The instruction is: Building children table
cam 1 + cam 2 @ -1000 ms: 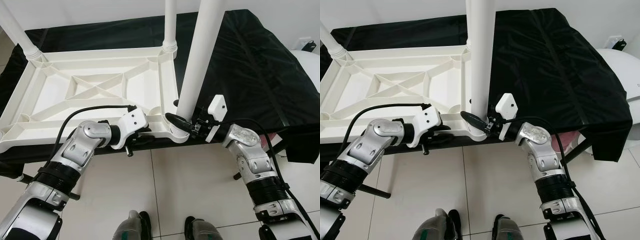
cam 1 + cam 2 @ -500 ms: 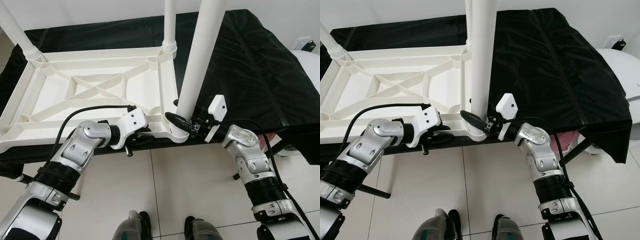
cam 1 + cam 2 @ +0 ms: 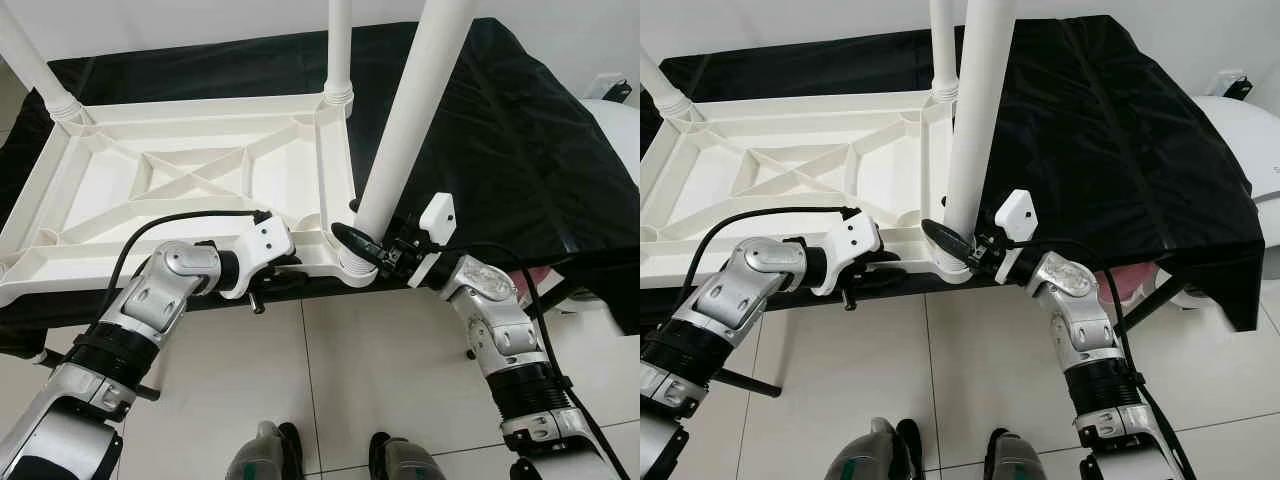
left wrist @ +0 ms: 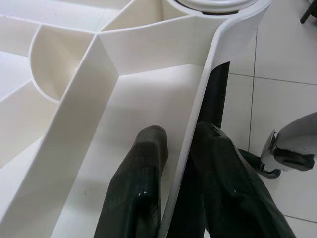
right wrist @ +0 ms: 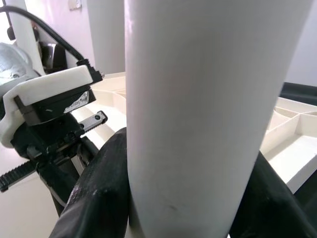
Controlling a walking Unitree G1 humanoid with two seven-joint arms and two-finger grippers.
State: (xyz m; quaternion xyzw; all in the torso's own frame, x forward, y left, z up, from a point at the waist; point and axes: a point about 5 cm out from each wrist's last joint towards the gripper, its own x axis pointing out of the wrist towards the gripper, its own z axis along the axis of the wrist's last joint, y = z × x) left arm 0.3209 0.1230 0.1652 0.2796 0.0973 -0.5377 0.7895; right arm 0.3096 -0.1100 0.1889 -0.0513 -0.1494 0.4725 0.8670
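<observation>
Your white plastic children's table top (image 3: 190, 190) lies upside down, ribbed underside up, on the black-draped worktop (image 3: 520, 130), its near long edge overhanging toward you above the pale tiled floor (image 3: 330, 390). Two white tubular legs already stand at the far corners: one at far left (image 3: 35, 65), one at far right (image 3: 340, 50). The third white tubular leg (image 3: 410, 110) sits with its foot in the round corner socket (image 3: 352, 268) at the near right corner. Your right pincer (image 3: 362, 246) is clamped on this leg just above the socket; the right wrist view shows a black finger (image 5: 96, 198) pressed to each side of the tube. Your left pincer (image 4: 178, 163) is closed on the thin near rim (image 4: 198, 134) of the table top, just left of that socket, one finger inside the rim, one outside. Key relation: the leg's long axis is not upright; it leans to the right and away from you as it rises, whereas the far legs read nearer plumb. Judgement: the leg is not fully seated. The right arm holds the leg, so it should bring the axis square to the socket, then press down while the left steadies the rim.
</observation>
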